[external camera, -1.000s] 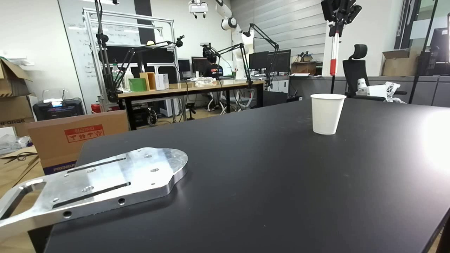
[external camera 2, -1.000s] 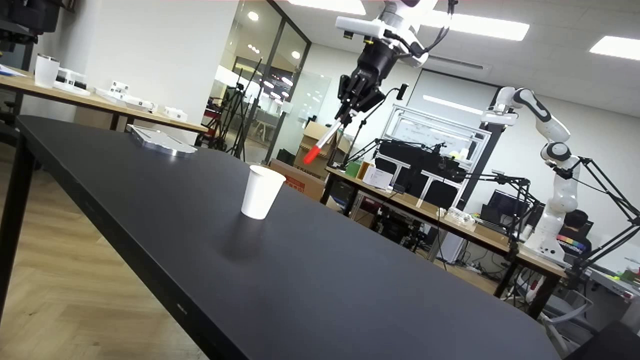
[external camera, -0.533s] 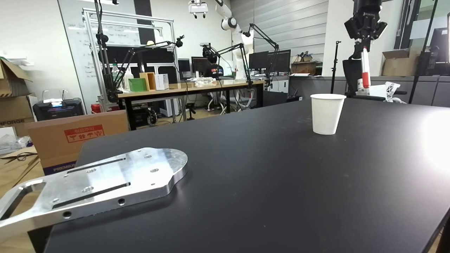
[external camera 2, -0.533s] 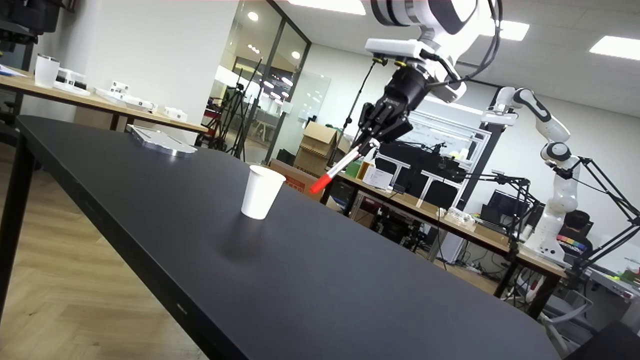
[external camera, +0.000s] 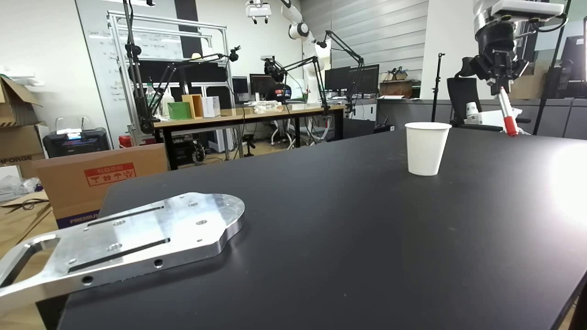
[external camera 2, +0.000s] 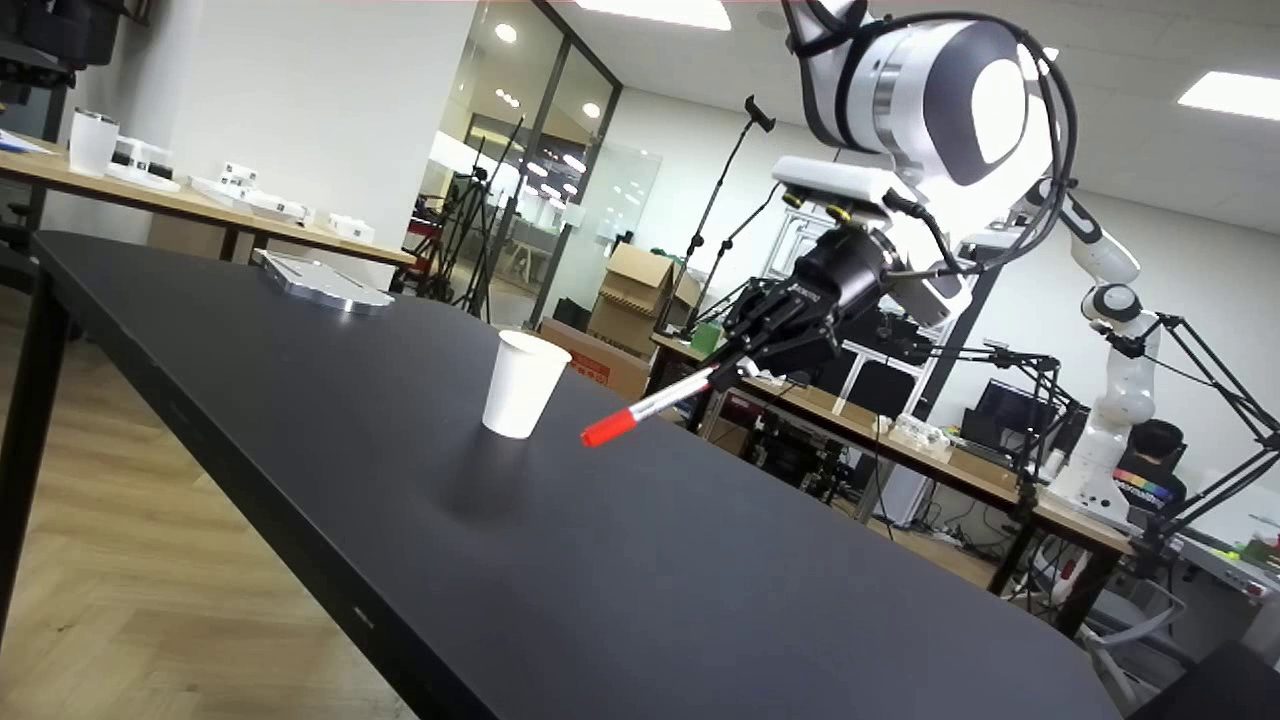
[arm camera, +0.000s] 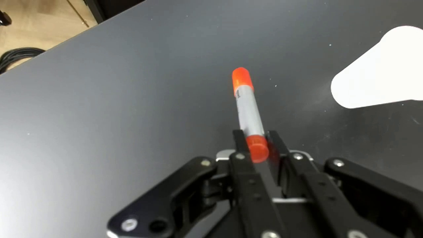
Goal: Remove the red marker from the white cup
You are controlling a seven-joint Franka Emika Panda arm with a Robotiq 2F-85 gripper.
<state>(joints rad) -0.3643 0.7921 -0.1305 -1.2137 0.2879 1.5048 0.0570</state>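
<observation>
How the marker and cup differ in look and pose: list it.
The marker is slim with red ends; the cup is wider and all white. The marker slants, held by the gripper; the cup stands upright on the table. Both have round bodies.

the red marker [external camera 2: 650,406] was slim, with a pale grey barrel and red at both ends. it was held by its upper end, tilted, its red cap pointing downward, clear of the white cup [external camera: 425,149] and to the right of it in both exterior views. the cup was plain, narrower at the base, with a rolled rim. it stood upright on the black table [external camera: 321,229]; in the wrist view it showed to the marker's right, bleached out and cut off by the edge.
</observation>
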